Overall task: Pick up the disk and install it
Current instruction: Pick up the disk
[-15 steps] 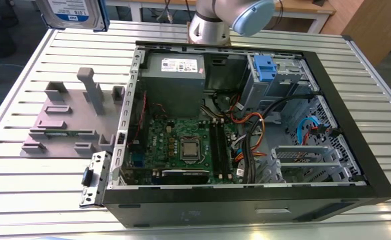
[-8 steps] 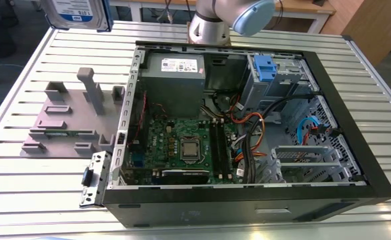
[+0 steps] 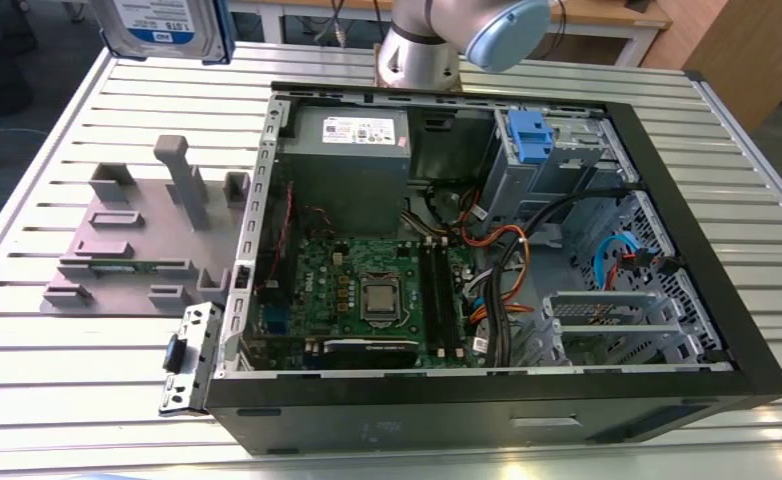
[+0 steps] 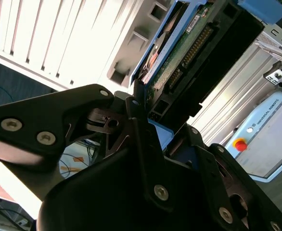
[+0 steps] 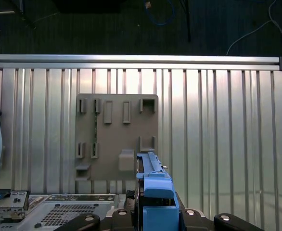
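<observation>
The disk (image 3: 164, 25) hangs high above the far corner of the slatted table at the exterior view's left, with its white-and-blue label facing the camera and a blue bracket along its side. In the second wrist view the disk (image 4: 179, 57) shows its green circuit-board face and blue bracket edge, clamped between the black fingers (image 4: 137, 115) of my gripper (image 4: 155, 115). In the first wrist view the blue bracket of the disk (image 5: 153, 180) sticks out from my gripper (image 5: 155, 211), which is shut on it, high over the grey fixture plate (image 5: 117, 137).
An open computer case (image 3: 711, 330) lies on the table, with a motherboard (image 3: 364, 290), a grey metal box (image 3: 348, 150) and a drive bay holding a small blue latch piece (image 3: 530, 135). A grey fixture plate (image 3: 138, 240) sits beside the case. The arm's base (image 3: 418, 50) stands behind it.
</observation>
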Robot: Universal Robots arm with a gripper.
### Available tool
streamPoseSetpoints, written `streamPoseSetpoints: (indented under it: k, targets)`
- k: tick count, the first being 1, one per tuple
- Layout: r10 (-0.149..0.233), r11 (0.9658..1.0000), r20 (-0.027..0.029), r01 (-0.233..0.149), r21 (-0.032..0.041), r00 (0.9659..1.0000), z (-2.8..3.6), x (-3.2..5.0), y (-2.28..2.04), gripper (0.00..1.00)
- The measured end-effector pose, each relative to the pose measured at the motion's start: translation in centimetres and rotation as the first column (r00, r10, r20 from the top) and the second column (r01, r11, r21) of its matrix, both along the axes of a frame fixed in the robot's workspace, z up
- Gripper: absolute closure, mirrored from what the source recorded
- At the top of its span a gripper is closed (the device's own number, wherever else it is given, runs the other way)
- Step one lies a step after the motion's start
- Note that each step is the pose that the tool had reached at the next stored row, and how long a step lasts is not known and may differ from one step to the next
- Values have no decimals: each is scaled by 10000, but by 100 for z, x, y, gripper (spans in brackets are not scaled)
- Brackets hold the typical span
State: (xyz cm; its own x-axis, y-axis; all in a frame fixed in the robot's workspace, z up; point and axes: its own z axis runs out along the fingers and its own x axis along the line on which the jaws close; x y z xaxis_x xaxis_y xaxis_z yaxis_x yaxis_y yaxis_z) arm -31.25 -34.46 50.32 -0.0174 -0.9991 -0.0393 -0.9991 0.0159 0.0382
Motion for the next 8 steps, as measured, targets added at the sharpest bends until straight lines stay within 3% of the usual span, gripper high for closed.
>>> streamPoseSetpoints:
  k: [8]
  targets:
    - [0,10000,0,0,0,10000,0,72,0,63]
